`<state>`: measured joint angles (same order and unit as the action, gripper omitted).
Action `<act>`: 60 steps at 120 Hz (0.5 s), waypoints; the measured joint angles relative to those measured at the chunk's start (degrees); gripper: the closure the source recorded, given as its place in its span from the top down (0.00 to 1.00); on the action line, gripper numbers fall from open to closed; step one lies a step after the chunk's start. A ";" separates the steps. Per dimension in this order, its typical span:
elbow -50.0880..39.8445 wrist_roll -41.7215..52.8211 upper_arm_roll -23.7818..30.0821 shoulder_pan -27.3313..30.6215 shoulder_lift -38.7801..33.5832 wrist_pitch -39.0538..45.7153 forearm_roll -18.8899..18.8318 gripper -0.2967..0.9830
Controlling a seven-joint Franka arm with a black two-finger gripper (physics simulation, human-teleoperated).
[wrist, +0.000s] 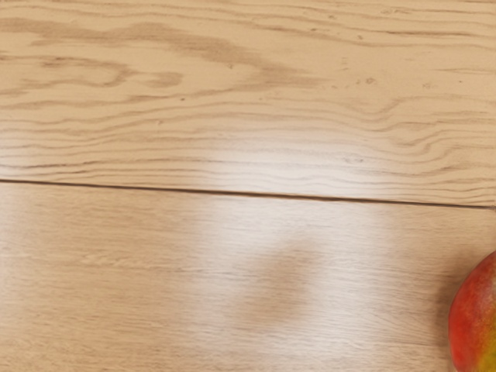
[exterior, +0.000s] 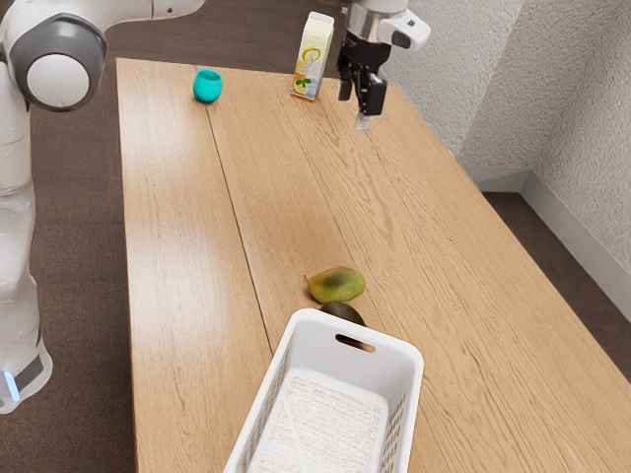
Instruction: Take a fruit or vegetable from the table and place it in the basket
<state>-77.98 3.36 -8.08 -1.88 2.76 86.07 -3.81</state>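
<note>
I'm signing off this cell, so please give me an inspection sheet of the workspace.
Surface: wooden table, seams between planks, no spill seen
Job's things: white basket, empty; green-yellow mango; dark rounded item, partly hidden by the basket
Clutter: carton and teal cup, both upright, away from the basket
Tool: raised, open, holding nothing
Cables: nothing seen
Surroundings: pale textured walls, dark floor
</note>
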 joint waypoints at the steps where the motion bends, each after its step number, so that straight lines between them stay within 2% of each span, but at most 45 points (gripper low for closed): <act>1: 0.00 0.00 0.00 -0.01 0.00 0.00 0.00 0.77; 30: 0.06 0.12 -0.04 0.18 0.00 0.02 0.53 0.77; 40: 2.65 0.18 1.40 1.70 0.06 -0.50 0.63 0.77; 60: 5.86 0.14 1.97 -1.35 9.37 -1.12 0.93 0.77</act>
<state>-72.13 3.50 -6.12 -3.23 12.12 84.95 -2.88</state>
